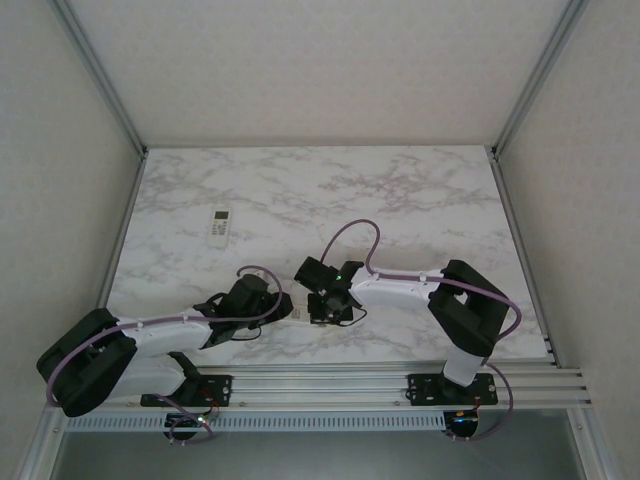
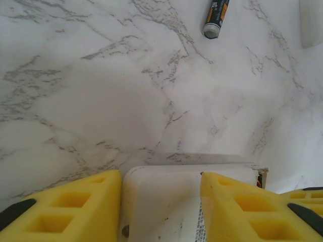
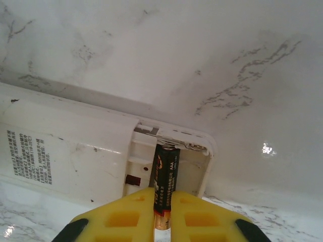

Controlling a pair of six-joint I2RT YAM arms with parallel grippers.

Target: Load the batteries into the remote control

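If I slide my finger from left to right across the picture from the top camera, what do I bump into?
White remote lying alone on the table → left gripper → right gripper → right arm's big dark joint.

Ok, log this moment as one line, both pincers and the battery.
left pincer: straddling remote, grip unclear | right pincer: shut on battery | battery: far end in open compartment | spare battery: on table

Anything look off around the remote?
Nothing damaged. The battery in the right claw isn't seated: far end in the open bay of the remote, near end over its rim. A second battery lies loose on the marble.
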